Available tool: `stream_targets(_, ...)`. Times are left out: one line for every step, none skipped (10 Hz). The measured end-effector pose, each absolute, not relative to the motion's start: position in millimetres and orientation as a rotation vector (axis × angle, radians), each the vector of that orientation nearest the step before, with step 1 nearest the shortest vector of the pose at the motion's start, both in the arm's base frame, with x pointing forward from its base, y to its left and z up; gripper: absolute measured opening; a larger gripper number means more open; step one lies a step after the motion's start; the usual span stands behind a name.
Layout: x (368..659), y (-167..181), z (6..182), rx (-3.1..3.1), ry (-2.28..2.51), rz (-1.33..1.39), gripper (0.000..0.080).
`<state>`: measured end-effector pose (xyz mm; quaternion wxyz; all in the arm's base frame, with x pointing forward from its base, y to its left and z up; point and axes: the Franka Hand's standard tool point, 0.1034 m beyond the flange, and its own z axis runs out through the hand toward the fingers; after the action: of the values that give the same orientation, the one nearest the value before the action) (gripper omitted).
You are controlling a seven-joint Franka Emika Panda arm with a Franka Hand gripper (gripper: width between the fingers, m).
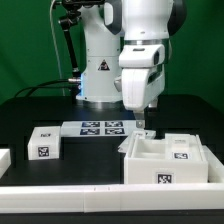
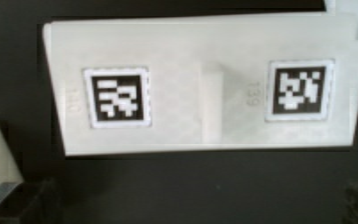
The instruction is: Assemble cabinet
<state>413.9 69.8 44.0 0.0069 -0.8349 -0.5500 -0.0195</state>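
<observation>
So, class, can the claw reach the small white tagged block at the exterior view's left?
Probably yes: the block sits alone on the table, top uncovered, and nothing stands between it and the claw.

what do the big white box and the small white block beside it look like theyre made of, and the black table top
Cabinet box: likely matte white plastic, going by its smooth, evenly coloured thick walls with no grain.
Small white block: seemingly the same plastic, with the same flat white and crisp edges.
Table top: dull black with no glare. It could be cloth or a mat; the pictures do not settle it.
</observation>
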Motion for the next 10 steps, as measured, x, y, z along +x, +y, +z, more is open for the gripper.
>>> stream_targets(411.2, 67.2, 38.5, -2.609, -1.712, -0.05, 0.0796)
stream_targets(409.6, 66.1, 35.1, -2.608, -1.706, -0.046, 0.0796)
stream_targets(408.5, 64.2, 31.4, -2.604, -1.705, -0.043, 0.0796)
stream_targets(408.5, 59.6, 28.3, -2.602, -1.704, -0.036, 0.0796)
stream_targets(408.2, 56.5, 25.9, -2.601, -1.702, -0.031, 0.0796)
stream_targets(407.4, 55.0, 22.4, -2.6, -1.696, -0.024, 0.0796)
stream_targets(406.0, 55.2, 19.5, -2.598, -1.693, -0.02, 0.0796)
stream_targets(405.2, 55.5, 18.1, -2.597, -1.691, -0.02, 0.0796)
stream_targets(404.9, 55.6, 17.5, -2.597, -1.691, -0.02, 0.0796)
stream_targets(404.2, 55.7, 16.5, -2.596, -1.69, -0.017, 0.0796)
